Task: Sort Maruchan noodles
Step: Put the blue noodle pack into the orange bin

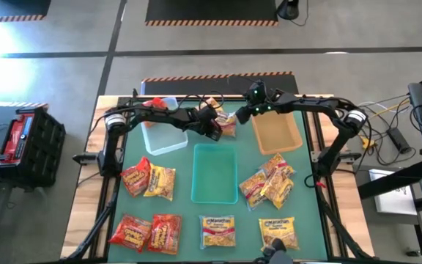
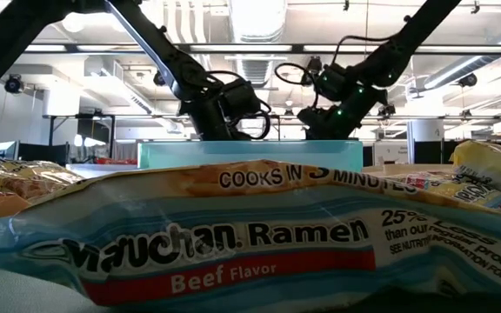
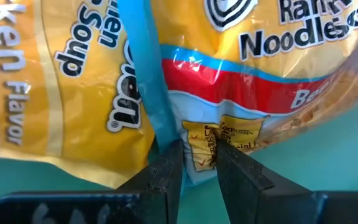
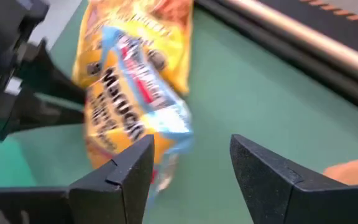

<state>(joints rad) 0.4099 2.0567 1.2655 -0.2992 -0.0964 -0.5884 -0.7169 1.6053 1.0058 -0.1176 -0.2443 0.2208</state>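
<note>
Two Maruchan packets lie together near the table's far edge (image 1: 227,123), between the clear bin (image 1: 163,136) and the tan bin (image 1: 277,132). In the left wrist view one is yellow with a red band (image 3: 272,81) and the other is a yellow chicken packet (image 3: 55,81). My left gripper (image 1: 217,126) is shut on the red-banded packet. My right gripper (image 1: 242,114) hangs open just right of the packets. In its wrist view the fingers (image 4: 191,168) stand short of the packet (image 4: 129,106) and touch nothing. My left gripper (image 3: 199,168) pinches the red-banded packet between its two fingers, at the edge of the printed lower panel (image 3: 201,140) beside its light-blue seam. The fingers come from the table's left side. I cannot tell whether the packet is lifted clear of the green mat.
The teal bin (image 1: 215,172) sits mid-table. Loose packets lie left of it (image 1: 149,180), right of it in a heap (image 1: 268,183), and along the near edge (image 1: 145,231) (image 1: 218,231) (image 1: 279,231). One beef packet (image 2: 233,243) fills the foreground of the low view.
</note>
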